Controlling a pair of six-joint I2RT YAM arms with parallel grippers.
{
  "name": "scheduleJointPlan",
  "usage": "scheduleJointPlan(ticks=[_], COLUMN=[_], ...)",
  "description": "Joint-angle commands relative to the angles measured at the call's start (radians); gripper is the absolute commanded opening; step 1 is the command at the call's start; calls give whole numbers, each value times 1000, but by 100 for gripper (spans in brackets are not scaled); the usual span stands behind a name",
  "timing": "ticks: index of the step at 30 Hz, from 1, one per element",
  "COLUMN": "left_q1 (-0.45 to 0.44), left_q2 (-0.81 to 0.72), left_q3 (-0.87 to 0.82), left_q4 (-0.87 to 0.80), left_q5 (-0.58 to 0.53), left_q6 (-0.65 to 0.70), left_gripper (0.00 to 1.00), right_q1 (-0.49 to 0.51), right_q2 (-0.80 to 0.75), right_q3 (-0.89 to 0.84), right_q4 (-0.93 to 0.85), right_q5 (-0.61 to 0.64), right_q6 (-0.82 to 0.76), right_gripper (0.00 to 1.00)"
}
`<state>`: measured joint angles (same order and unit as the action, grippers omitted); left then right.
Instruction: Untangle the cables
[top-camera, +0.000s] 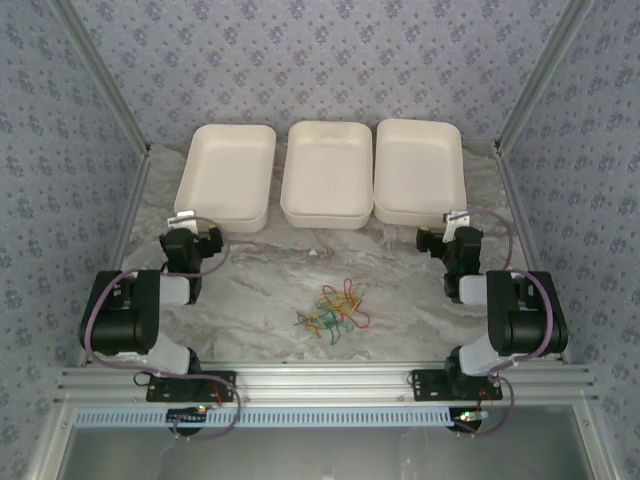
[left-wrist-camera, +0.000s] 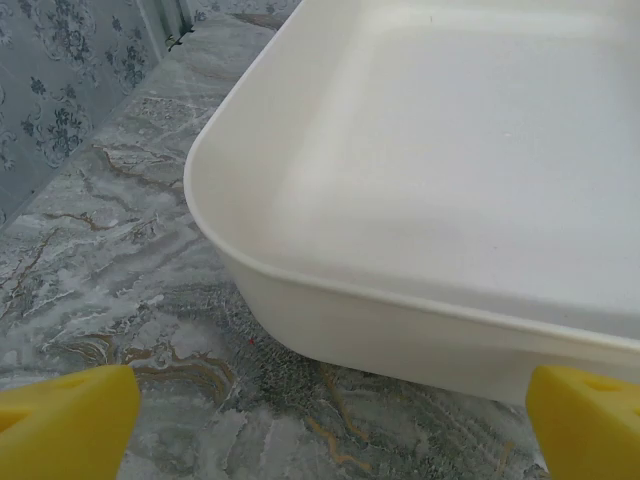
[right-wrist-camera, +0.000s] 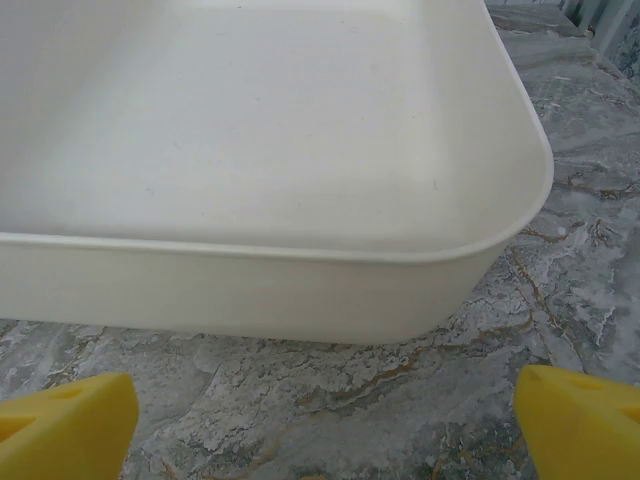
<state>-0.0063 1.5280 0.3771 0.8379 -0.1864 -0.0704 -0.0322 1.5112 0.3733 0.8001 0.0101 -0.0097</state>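
At the left, the left arm (top-camera: 130, 315) is seen with the left jaws spread wide and empty, the yellow fingertips (left-wrist-camera: 65, 425) low before the near corner of the left tray (left-wrist-camera: 330, 310). The cables (top-camera: 333, 310), red, yellow and green, are found tangled in one small heap on the surface (top-camera: 260, 285), near the front, between the arms and well apart from both. At the right arm (top-camera: 520, 315), the right jaws are likewise spread wide, with nothing gripped. The task is judged not yet begun. A reach down to the heap is called for next, so that one strand can be pinched and drawn clear.
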Motion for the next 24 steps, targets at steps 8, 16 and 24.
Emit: scheduleJointPlan(ticks=[8, 16, 24], left_q1=[8, 8, -41], left_q2=[4, 3, -58], left_q3=[19, 19, 2], left_q4=[6, 6, -7], left_q5=[14, 14, -27], left_q6=[12, 13, 64], left_gripper=[99, 99, 99], right_q1=[-9, -8, 30], right_q2=[12, 11, -118], right_q3=[23, 24, 77], right_q4=[-6, -6, -210], right_q5=[-13, -10, 151], right_q6=[-13, -13, 12], right_gripper=[99, 99, 99])
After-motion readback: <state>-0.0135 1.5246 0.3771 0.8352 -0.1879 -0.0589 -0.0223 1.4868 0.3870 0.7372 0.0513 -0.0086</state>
